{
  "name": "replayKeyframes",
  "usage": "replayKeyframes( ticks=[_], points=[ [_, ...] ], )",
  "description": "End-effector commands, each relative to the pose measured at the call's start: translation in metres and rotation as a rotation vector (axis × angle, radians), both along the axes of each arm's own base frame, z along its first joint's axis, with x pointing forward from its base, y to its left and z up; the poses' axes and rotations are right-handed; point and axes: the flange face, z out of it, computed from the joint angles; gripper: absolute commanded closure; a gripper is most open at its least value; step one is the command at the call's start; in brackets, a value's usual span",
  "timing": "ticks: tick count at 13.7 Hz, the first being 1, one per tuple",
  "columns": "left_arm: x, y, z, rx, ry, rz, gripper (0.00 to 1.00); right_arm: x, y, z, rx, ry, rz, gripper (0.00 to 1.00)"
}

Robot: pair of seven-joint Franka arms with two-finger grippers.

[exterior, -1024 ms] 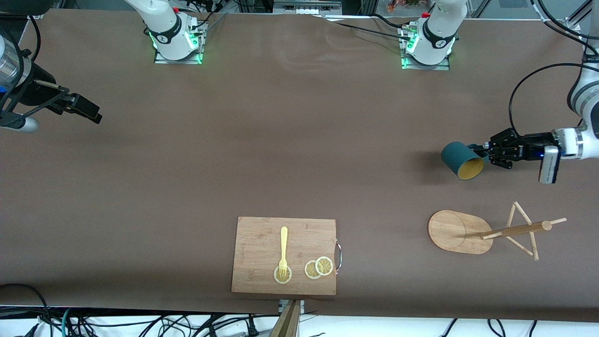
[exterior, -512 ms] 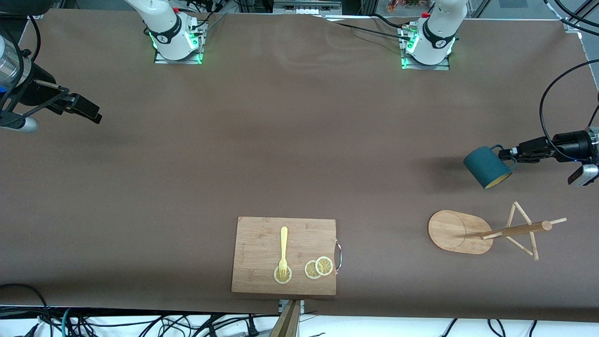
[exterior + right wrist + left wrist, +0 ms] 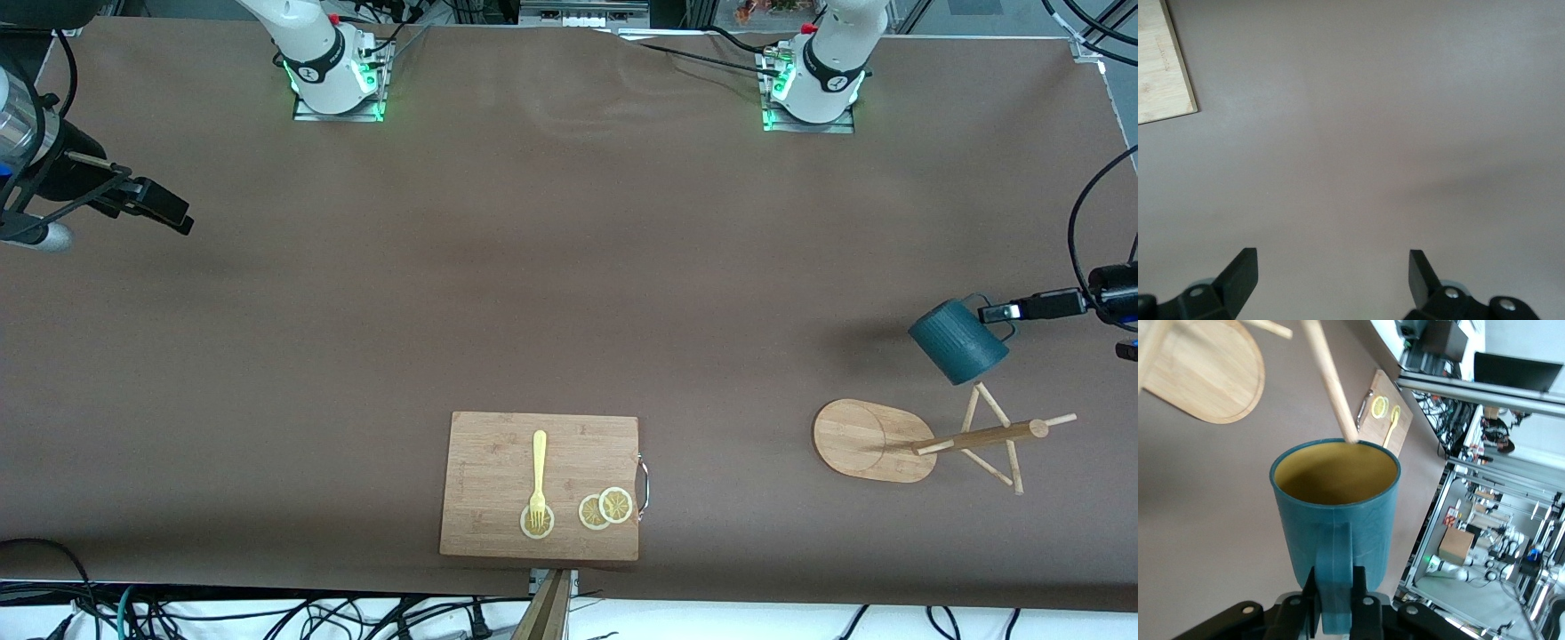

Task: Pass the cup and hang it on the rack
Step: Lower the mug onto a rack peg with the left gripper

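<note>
1. Our right gripper [image 3: 182, 220] waits over bare table [image 3: 498, 267] at the right arm's end, fingers spread wide apart.
2. On the cutting board [image 3: 498, 462] we see a fork [image 3: 538, 476] and lemon slices [image 3: 605, 508].
3. Our left gripper [image 3: 994, 313] clamps the handle of the cup [image 3: 958, 341], holding it tilted in the air just above the rack [image 3: 925, 437], a peg tip at its rim.

I see the brown table [image 3: 533, 293] bearing two items directly. The cutting board [image 3: 498, 462] lies at 6 o'clock, near the front-camera edge. The rack [image 3: 876, 440] stands at 4 o'clock, toward the left arm's end.
</note>
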Motion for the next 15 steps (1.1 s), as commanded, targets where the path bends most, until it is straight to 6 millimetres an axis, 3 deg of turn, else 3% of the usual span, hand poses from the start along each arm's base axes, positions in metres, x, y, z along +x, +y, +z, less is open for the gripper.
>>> replayKeyframes(
  ticks=[1,4,7,11,15],
  points=[
    [0.027,-0.009,-0.01,-0.031,0.093,0.021,1.0,0.001,-0.002,0.004,0.017,-0.003,-0.017,0.0],
    [0.049,-0.024,-0.015,-0.025,0.116,0.011,1.0,0.001,-0.002,0.004,0.017,-0.003,-0.017,0.0],
    [0.051,-0.021,-0.013,-0.027,0.133,0.007,1.0,0.001,-0.002,0.004,0.017,-0.002,-0.017,0.0],
    [0.044,-0.012,-0.013,-0.038,0.152,-0.004,1.0,0.001,-0.002,0.004,0.017,-0.002,-0.017,0.0],
    [0.042,0.013,-0.012,-0.03,0.144,0.032,1.0,0.001,-0.002,0.004,0.017,-0.002,-0.017,0.0]
  ],
)
